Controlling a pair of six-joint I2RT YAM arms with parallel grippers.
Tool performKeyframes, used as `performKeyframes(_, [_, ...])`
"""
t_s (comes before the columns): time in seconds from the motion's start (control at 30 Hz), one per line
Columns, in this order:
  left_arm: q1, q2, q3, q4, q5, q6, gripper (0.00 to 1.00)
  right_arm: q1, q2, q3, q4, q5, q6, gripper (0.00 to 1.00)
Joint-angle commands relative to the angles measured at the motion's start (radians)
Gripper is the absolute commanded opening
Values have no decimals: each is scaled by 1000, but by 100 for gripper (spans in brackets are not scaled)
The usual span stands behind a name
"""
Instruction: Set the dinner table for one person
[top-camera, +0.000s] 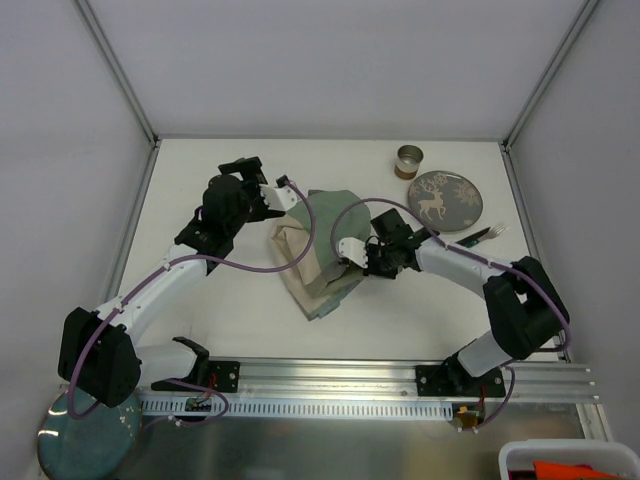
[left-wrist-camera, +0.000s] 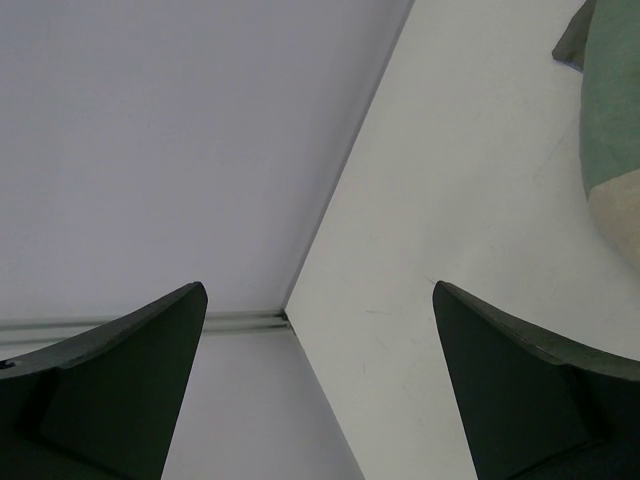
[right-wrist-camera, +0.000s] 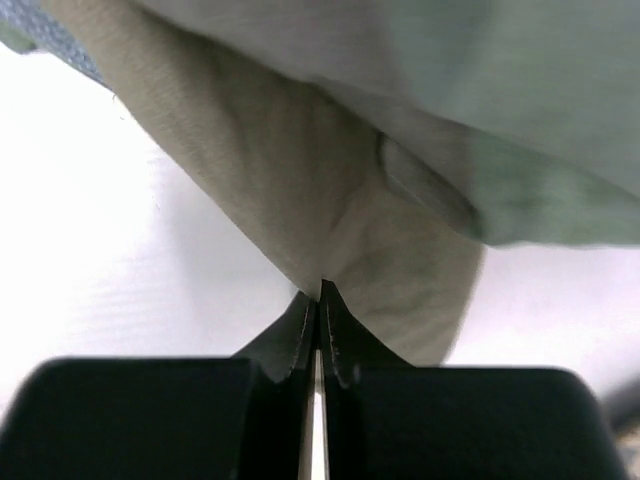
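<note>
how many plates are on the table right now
1: the deer-patterned plate at the far right of the dinner table, near the small tin. The bunched cloth mat could hide another.

A robot lab: a white desk (top-camera: 250, 310) boxed in by plain walls (top-camera: 330, 60) and aluminium bars (top-camera: 115, 65), with two cabled arms (top-camera: 160, 285) bolted to a rail (top-camera: 330, 378) at six o'clock.
</note>
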Motion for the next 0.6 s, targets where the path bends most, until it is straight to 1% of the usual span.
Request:
performKeyframes(0.0, [8,-19,12,-1,53,-60,99,-51,-100,107,-154,-62,36,0])
performKeyframes(0.03, [8,-18,16,-6,62,-72,99,-62,-126,144,-173,-86,44,0])
performKeyframes(0.13, [7,-15,40,-36,109,-138,99,-86,-162,187,-228,-114,62,0])
performKeyframes(0.17, [7,-11,48,-50,119,-189,99,-88,-180,206,-234,-114,67,0])
performKeyframes(0.2, [5,-8,66,-68,173,-209,99,-94,-188,209,-245,-117,72,0])
performKeyframes(0.27, [-13,-1,81,-96,203,-269,99,-95,-200,209,-248,-125,84,0])
performKeyframes(0.4, [-68,51,163,-148,255,-384,99,-97,-226,181,-251,-154,116,0])
performKeyframes(0.47, [-88,77,235,-173,292,-469,99,-97,-232,163,-250,-175,142,0])
performKeyframes(0.5, [-92,112,291,-184,315,-488,99,-97,-231,149,-248,-183,153,0])
performKeyframes(0.57, [-104,151,348,-254,366,-534,99,-97,-232,135,-247,-200,170,0])
